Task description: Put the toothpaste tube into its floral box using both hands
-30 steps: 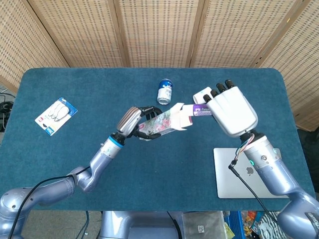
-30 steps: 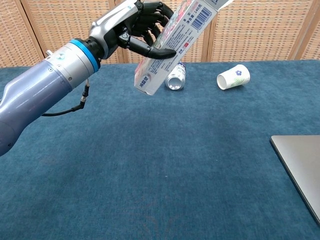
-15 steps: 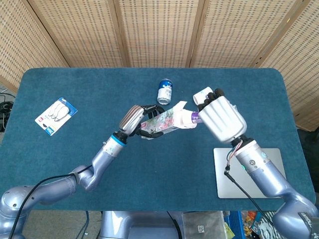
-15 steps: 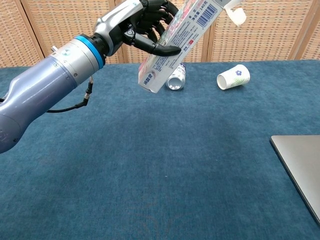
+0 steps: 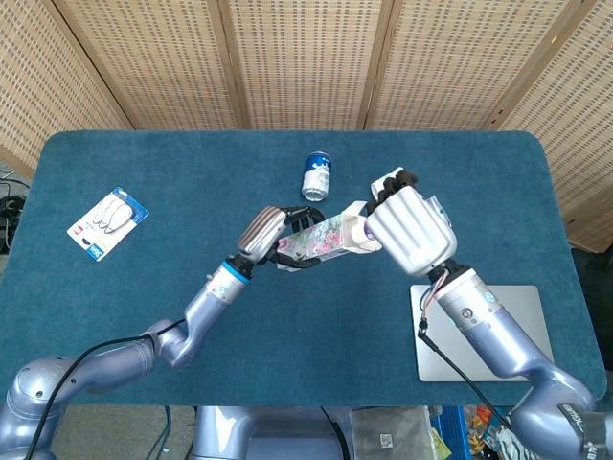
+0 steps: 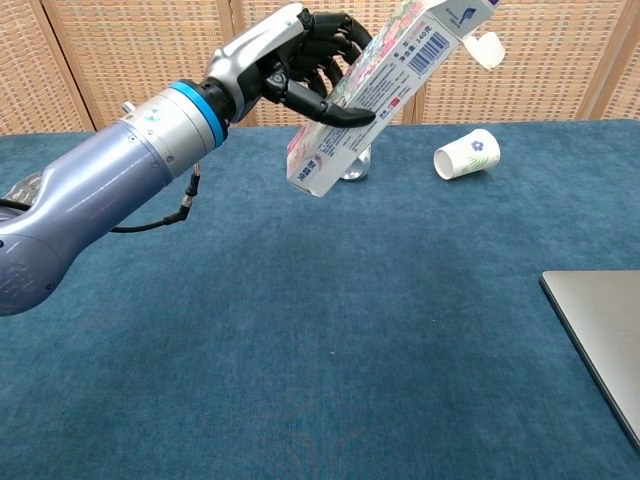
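In the head view, one floral box was held above the blue tabletop by the left hand, whose dark fingers were wrapped around the box's lower end. The box was tilted, its open flapped end pointing toward the right hand. The right hand was seen from the back, its fingers curled toward the box mouth; the toothpaste tube was mostly hidden behind it and the flaps, so whether it was gripped could not be told. One blue and white can lay on the tabletop beyond the box. One white paper cup was partly covered by the right hand. One silver laptop, closed, lay near the right edge under the right forearm. One carded pack of white items lay well apart at the left.

In the chest view, the left hand was seen gripping the one floral box, raised and slanting up to the right, with a barcode on its side. One paper cup lay on its side on the tabletop. The can was mostly hidden behind the box. A corner of the laptop was visible at the right. The right hand was not seen here.
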You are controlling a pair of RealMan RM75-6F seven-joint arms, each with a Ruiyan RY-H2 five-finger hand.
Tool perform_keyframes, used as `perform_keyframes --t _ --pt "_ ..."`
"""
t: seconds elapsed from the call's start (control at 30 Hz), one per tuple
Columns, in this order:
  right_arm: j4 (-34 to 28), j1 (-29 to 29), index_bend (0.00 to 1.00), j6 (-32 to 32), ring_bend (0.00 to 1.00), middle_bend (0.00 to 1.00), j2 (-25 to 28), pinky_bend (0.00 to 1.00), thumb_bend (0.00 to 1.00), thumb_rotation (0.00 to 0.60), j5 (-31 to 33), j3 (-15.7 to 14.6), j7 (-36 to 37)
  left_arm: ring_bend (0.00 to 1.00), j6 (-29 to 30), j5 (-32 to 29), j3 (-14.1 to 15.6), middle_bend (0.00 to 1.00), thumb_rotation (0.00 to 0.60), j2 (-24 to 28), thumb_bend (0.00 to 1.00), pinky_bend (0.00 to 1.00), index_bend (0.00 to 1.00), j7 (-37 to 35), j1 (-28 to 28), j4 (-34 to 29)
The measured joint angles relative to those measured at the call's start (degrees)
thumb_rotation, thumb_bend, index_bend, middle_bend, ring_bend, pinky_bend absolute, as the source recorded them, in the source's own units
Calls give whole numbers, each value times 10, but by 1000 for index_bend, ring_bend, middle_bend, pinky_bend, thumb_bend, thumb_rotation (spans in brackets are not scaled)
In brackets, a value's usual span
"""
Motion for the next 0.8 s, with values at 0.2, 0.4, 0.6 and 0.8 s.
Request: perform_keyframes --t 0.2,0.4,0.6,0.8 --pt "3 10 621 6 453 638 3 424 537 600 22 2 -2 516 -1 -2 2 558 600 -3 345 566 586 -3 -1 8" --pt "0 15 621 9 454 639 13 424 537 600 24 4 4 516 -3 -5 2 558 600 -7 344 566 586 -9 -2 18" --pt "-3 23 621 6 455 639 13 424 537 600 26 -2 -5 516 0 -5 0 558 600 -7 345 566 586 -12 -4 17" --pt "-3 28 621 7 455 640 7 424 537 600 24 -10 -15 516 5 -3 2 558 600 -3 345 566 586 -8 -3 14"
